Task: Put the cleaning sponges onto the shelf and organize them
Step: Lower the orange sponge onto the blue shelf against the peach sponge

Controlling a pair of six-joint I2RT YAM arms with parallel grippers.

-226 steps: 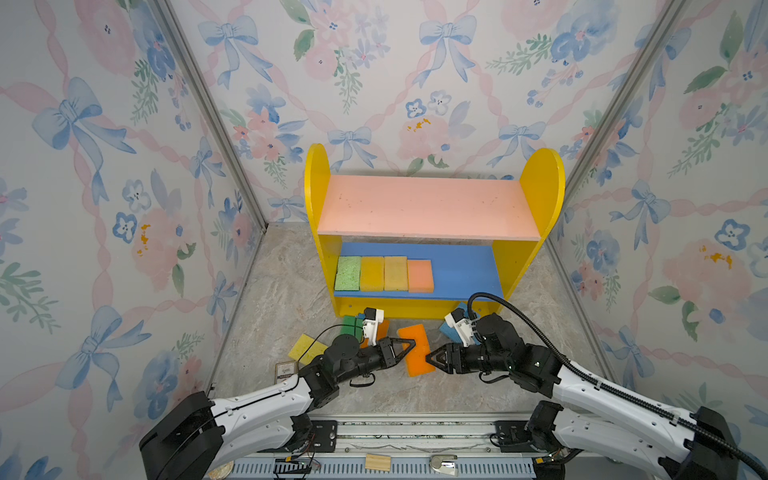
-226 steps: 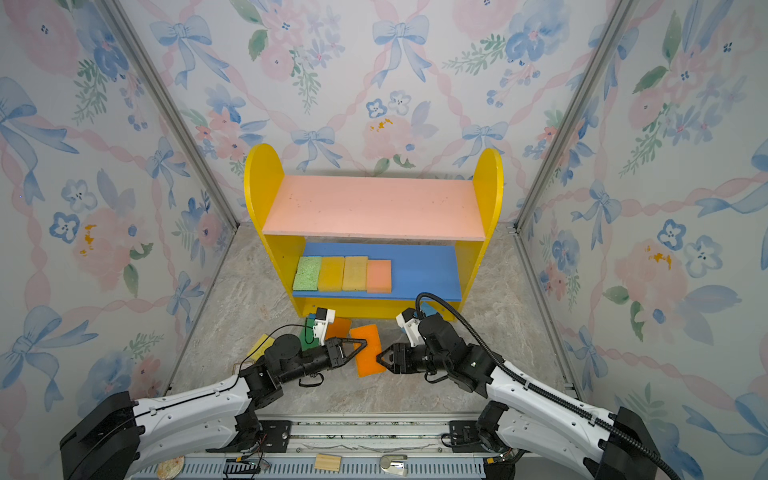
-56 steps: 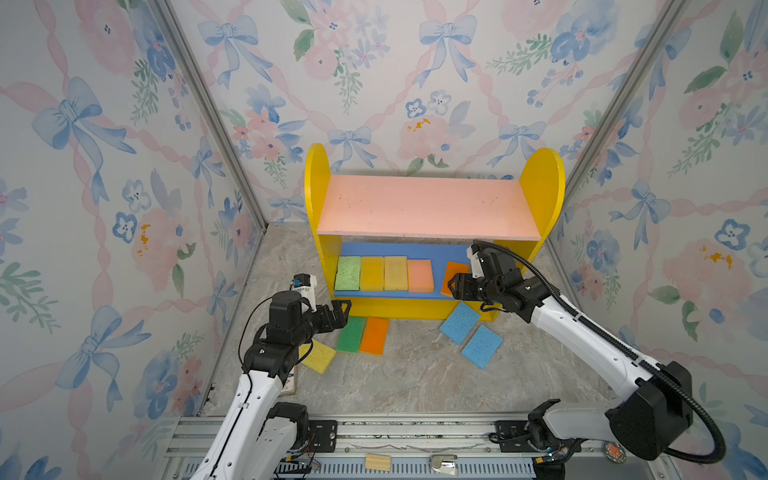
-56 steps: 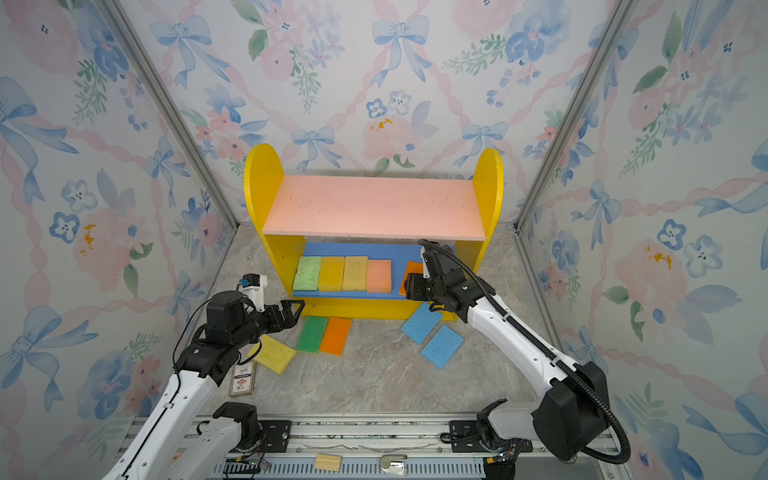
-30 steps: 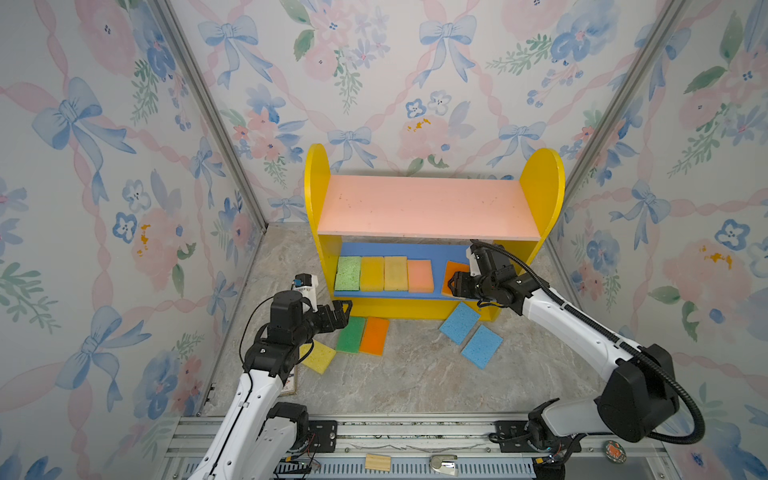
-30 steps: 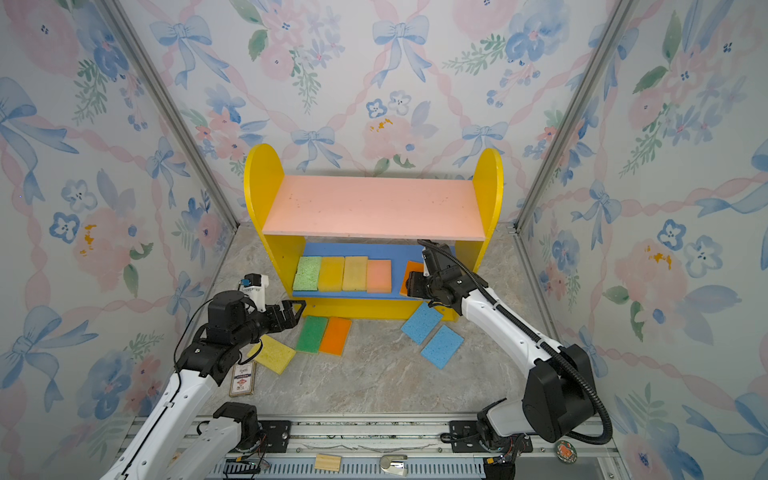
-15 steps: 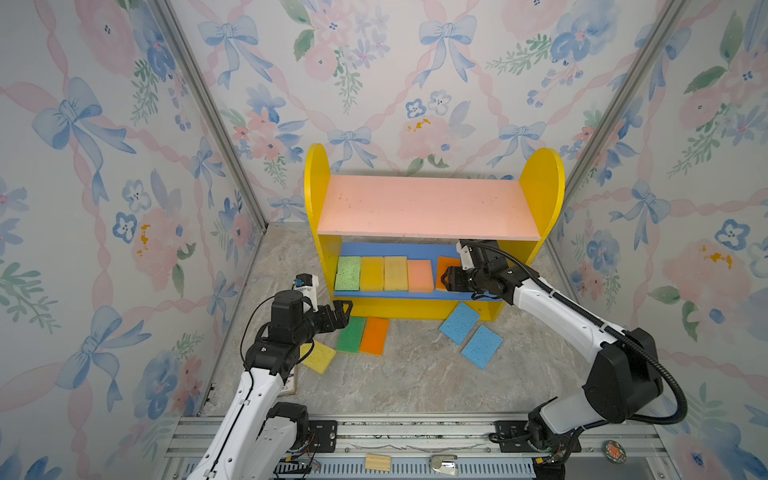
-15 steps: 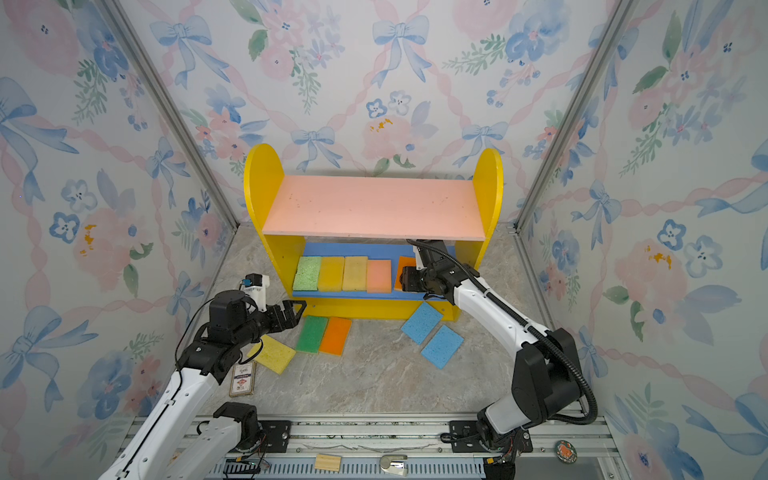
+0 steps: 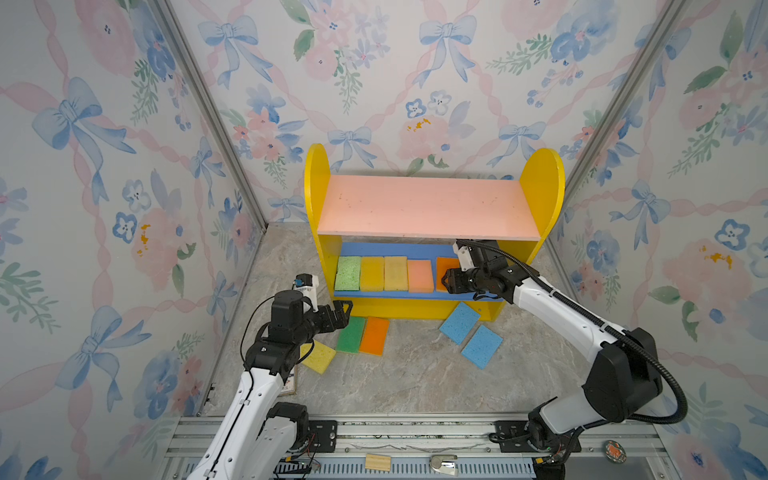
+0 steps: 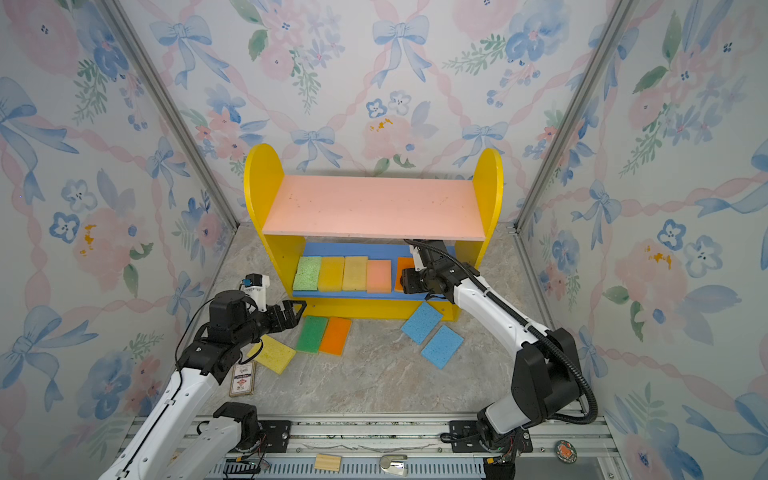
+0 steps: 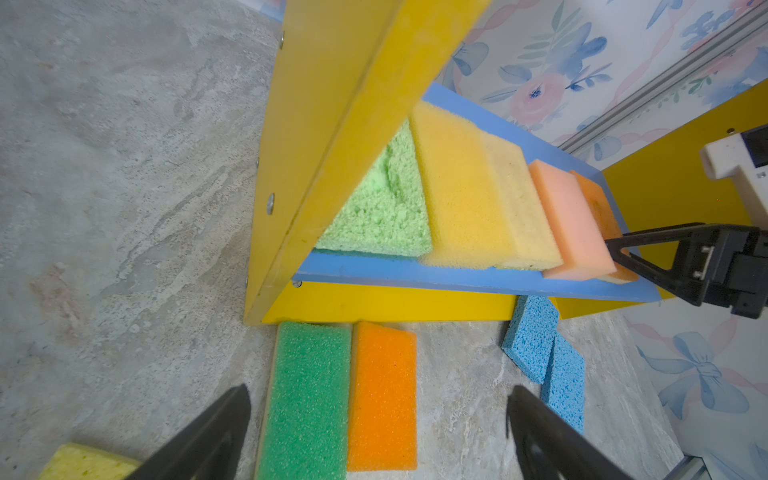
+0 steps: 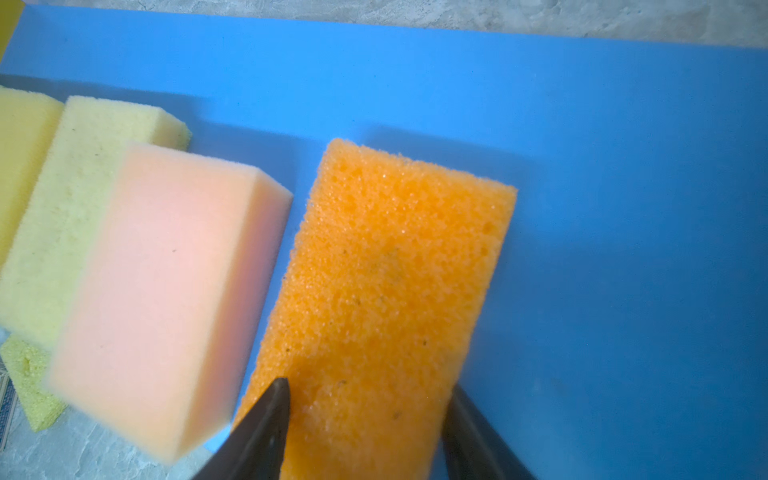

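Gripping the near end of an orange sponge with the right pincer, sponge flat on the shelf's blue lower board, toward its right end, just beside the peach-pink sponge. Hovering with the left pincer spread wide and empty, off the shelf's front left corner. On the bench before the shelf: dark green sponge, second orange sponge, yellow sponge, blue sponge, second blue sponge.

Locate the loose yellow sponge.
In both top views the yellow sponge lies on the tabletop at the left, beside the left arm, just left of the dark green sponge.
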